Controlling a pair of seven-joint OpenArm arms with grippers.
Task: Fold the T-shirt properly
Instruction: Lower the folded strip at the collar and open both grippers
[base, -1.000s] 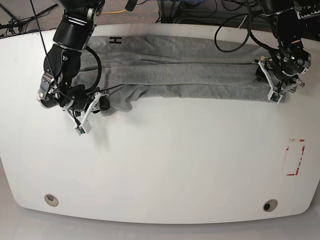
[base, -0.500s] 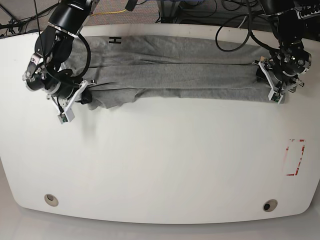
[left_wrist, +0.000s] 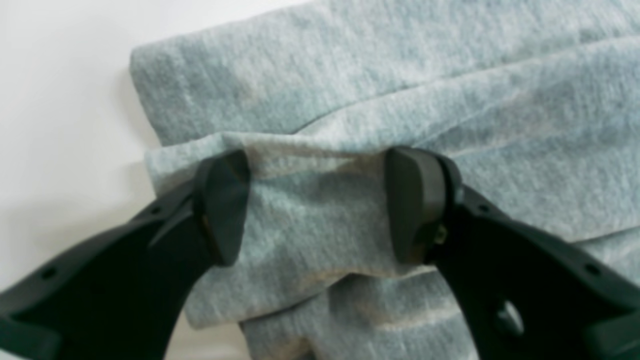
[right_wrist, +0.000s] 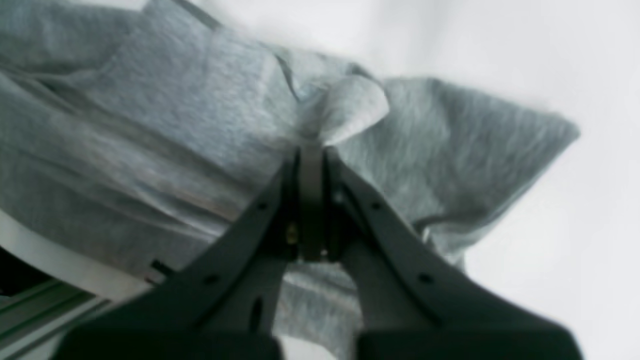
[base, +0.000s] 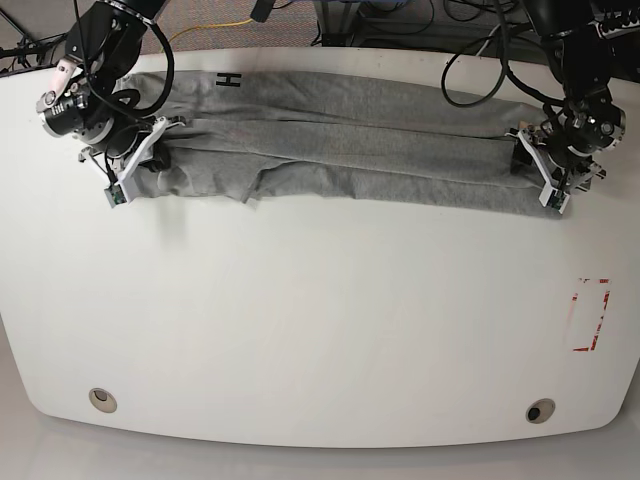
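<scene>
Left wrist cam: the left gripper (left_wrist: 315, 205) is spread wide, jaws well apart, with a raised fold of the shirt (left_wrist: 400, 100) sitting between the two pads (left_wrist: 222, 205) but not pinched, so it's released, just straddling the cloth. Bare white table (left_wrist: 55, 100) shows from about 9 to 11 o'clock, and the grey layers stack up toward 12 and 3. Right wrist cam: the right gripper (right_wrist: 312, 150) is clamped tight on a little bunched tuft of the shirt (right_wrist: 150, 125), and the pinched bit pokes out past the tips toward 12 o'clock. Cloth spreads to 9 and 3 o'clock, and the table (right_wrist: 575, 60) is blurry at 1 to 4. Base cam: the shirt (base: 350, 145) lies as a long folded band across the far part of the table (base: 320, 330), up around 12 o'clock, with a black "H" showing near its 11 o'clock edge. The right gripper (base: 135, 170) is at the band's 9 o'clock end and the left gripper (base: 550, 170) is at its 3 o'clock end, both touching cloth. There's a red mark (base: 590, 315) on the table at around 4 o'clock, and two small round holes (base: 101, 399) near the front edge at 7 and 5.
</scene>
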